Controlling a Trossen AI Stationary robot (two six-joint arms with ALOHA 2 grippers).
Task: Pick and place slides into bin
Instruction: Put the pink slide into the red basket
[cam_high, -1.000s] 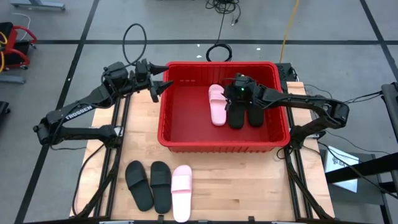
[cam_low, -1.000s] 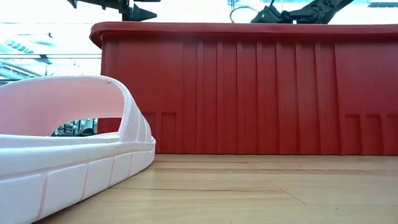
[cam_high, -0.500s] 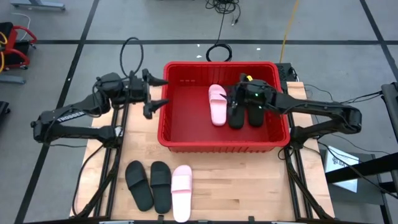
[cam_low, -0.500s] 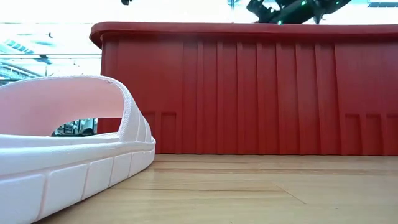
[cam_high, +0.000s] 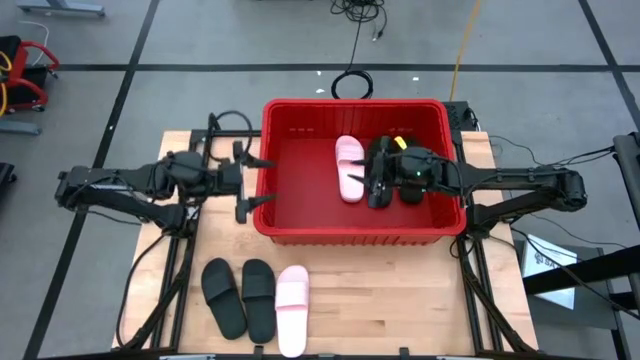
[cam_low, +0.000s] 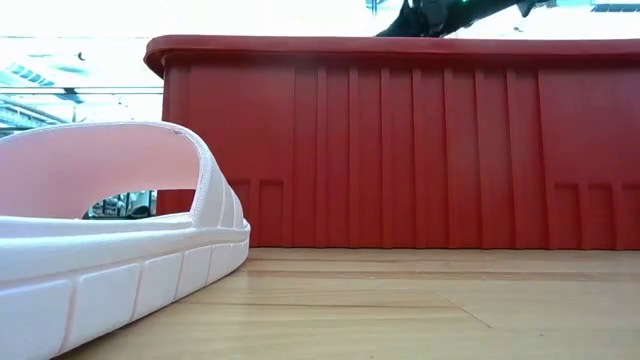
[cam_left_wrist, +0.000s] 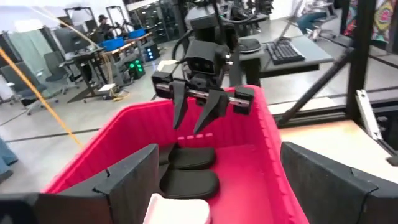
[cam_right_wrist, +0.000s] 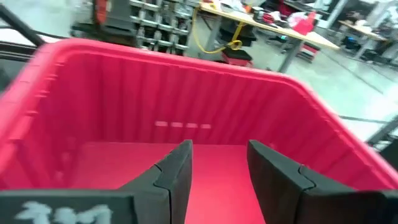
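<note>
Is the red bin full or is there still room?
Not full. The bin holds three slides: one pink and two black. Its left half is bare red floor, and three more slides wait on the table.

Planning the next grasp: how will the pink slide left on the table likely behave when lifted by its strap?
The pink slide looks like moulded foam, so probably light. Its thick ribbed sole should stay fairly stiff. Its arched strap may flex and let it swing.
</note>
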